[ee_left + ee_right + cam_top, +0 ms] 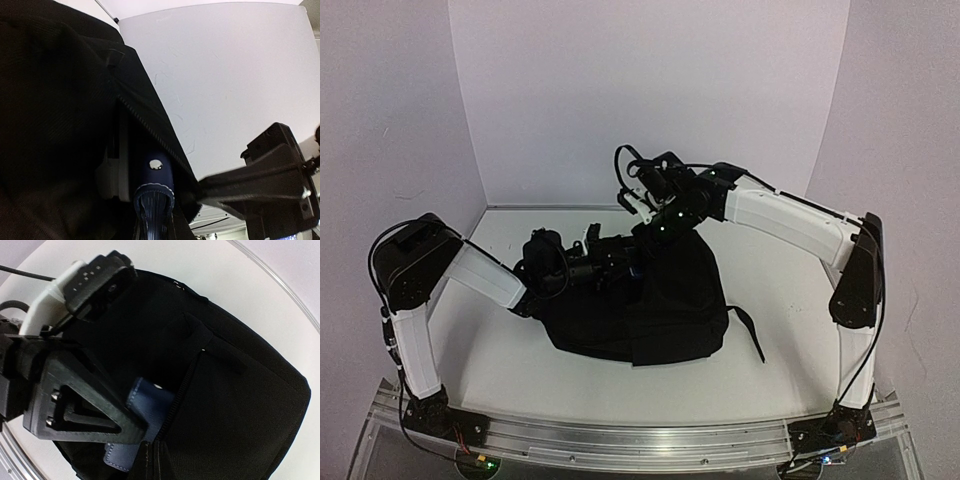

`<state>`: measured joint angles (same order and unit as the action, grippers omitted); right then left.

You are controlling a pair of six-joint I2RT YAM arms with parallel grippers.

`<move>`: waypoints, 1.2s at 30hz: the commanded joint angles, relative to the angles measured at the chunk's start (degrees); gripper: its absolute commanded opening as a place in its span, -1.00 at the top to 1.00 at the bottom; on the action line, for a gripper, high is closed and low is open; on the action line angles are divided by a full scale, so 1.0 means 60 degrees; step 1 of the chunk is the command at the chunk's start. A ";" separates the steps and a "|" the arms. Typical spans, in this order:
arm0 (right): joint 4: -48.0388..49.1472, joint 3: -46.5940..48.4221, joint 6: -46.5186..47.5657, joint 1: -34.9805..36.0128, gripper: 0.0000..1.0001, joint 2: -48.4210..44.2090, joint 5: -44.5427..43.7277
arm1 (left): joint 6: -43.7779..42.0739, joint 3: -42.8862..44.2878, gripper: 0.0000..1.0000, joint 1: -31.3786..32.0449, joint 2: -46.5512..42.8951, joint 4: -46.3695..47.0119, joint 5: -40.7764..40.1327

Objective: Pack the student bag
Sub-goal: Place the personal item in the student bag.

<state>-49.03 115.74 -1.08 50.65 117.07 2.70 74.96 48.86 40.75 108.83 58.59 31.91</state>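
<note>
Closest to the right wrist lens, one black finger (85, 400) of your left gripper (655, 232), a matte plastic triangle studded with bolt heads, lies across the mouth of the student bag (660, 310). Its mate is out of sight, so you cannot tell from this view whether that gripper pinches the case or merely rests on it. Beneath the tip, a dark-blue case (142, 405) of smooth, leather-like material pokes out of the opening beside the coarse teeth of the zip (181, 387). Your left wrist camera also shows pale stitching around the case's rounded end, a small silver snap (156, 164), and a pale grey part pressed against the case's left side. The case rises straight up from the bottom of that frame, so your left gripper (618, 262) appears clamped on it, though its second finger is hidden behind the bag's lip. Only the overhead camera shows the whole scene: the soft, woven black bag slumps in the middle of the white table (790, 300), one strap (750, 335) trails off to its right, and both arms meet at its far, open end.
</note>
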 commanded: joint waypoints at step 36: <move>0.0431 -0.1711 -0.0269 -0.0550 1.00 -0.1642 0.1349 | -0.2879 0.0300 -0.18 0.0709 -0.3655 -0.7574 -0.3285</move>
<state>-46.64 108.01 -2.11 47.71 111.31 7.76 63.44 50.36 44.75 93.63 22.86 19.10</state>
